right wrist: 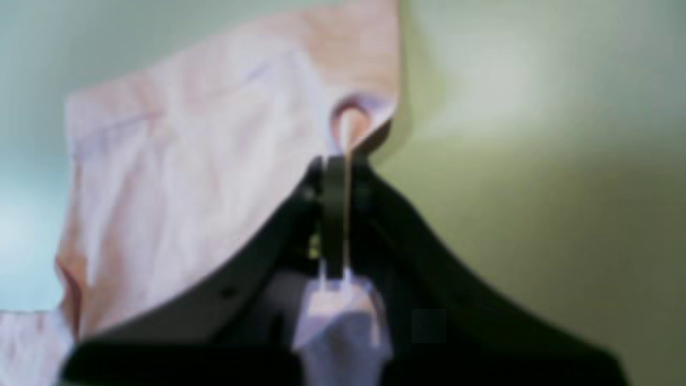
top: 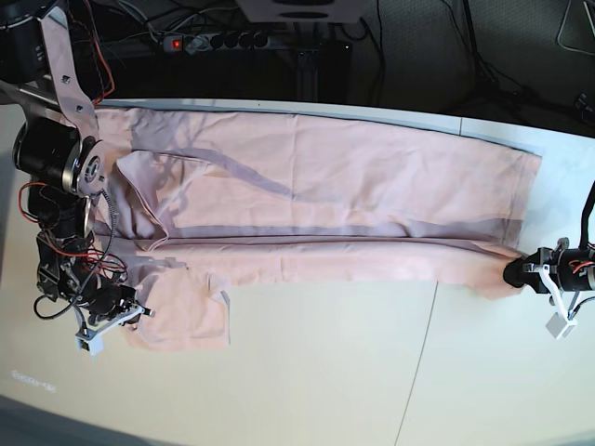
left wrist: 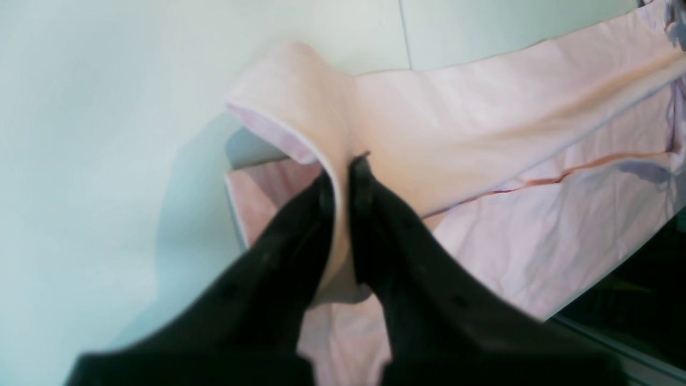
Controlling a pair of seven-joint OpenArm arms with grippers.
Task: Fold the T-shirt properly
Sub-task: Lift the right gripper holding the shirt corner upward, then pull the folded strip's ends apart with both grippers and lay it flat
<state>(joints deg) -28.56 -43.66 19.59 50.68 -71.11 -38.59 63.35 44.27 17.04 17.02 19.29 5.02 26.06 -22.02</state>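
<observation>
A large pale pink T-shirt [top: 307, 209] lay spread flat on a pale tabletop [top: 372, 372], its long axis running side to side across the base view, already doubled lengthwise with a fold line along the middle. The shirt served as the landmark for everything else.

At the shirt's right end in the base view, the left gripper [left wrist: 343, 171] reached in raised and tilted from beyond the cloth. Its black fingers [left wrist: 321, 198] were pressed together, pinching a raised edge of pink fabric between them.

At the shirt's opposite end, near the sleeve, the right gripper [right wrist: 340, 171] came down from an arm standing over that edge. Its wrist view was blurred, but the fingers [right wrist: 364, 193] appeared pinched on a thin fold of the shirt, with a small loop of cloth above them.

The whole length of the garment stretched between the two grips, so any fold across it would likely carry one end toward the other.
</observation>
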